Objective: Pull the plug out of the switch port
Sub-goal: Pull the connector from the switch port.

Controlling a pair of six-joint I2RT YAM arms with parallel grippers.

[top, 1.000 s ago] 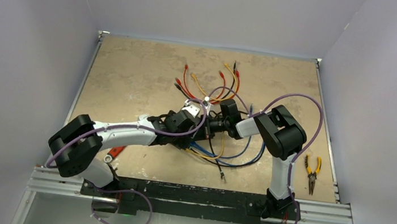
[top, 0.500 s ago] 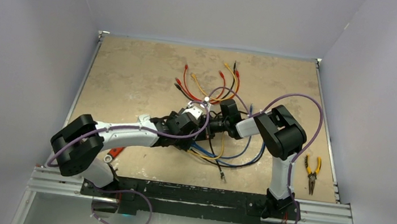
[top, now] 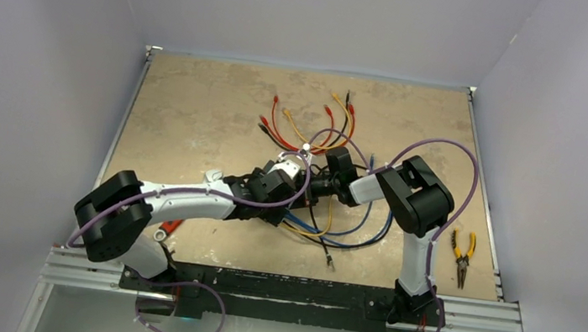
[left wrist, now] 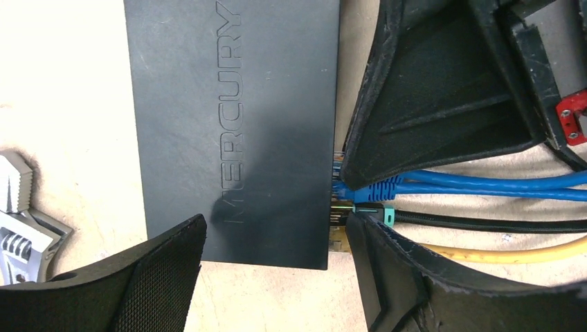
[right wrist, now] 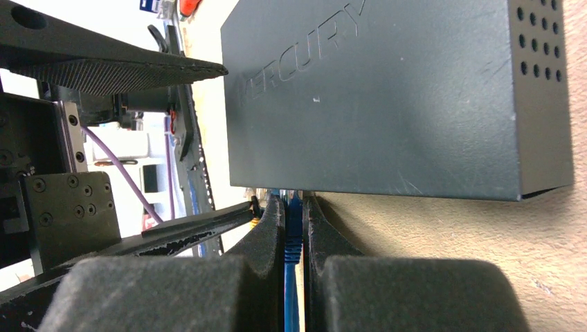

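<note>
The switch [left wrist: 235, 131], a flat matte black box with MERCURY embossed on its lid, lies flat on the tabletop [top: 197, 103] near the middle, where the two arms meet over it. The left claw [left wrist: 273, 232] stands wide apart across the switch's end, one finger overlapping the corner away from the ports and the other just beside the port edge. Whether either finger presses on the box cannot be told. The right claw [right wrist: 293, 204] is clamped together on the blue plug [left wrist: 377, 188], whose nose sits at the port edge with two blue cables running away from it. Just beside it a black cable [left wrist: 484, 223] with a teal boot and a yellow cable [left wrist: 484, 254] also meet that edge. A wrench [left wrist: 17, 214] lies beside the switch's opposite side. Loose red and orange leads [top: 313, 122] fan out beyond the claws, and yellow-handled pliers [top: 461, 256] lie well apart near the tabletop's right edge.
</note>
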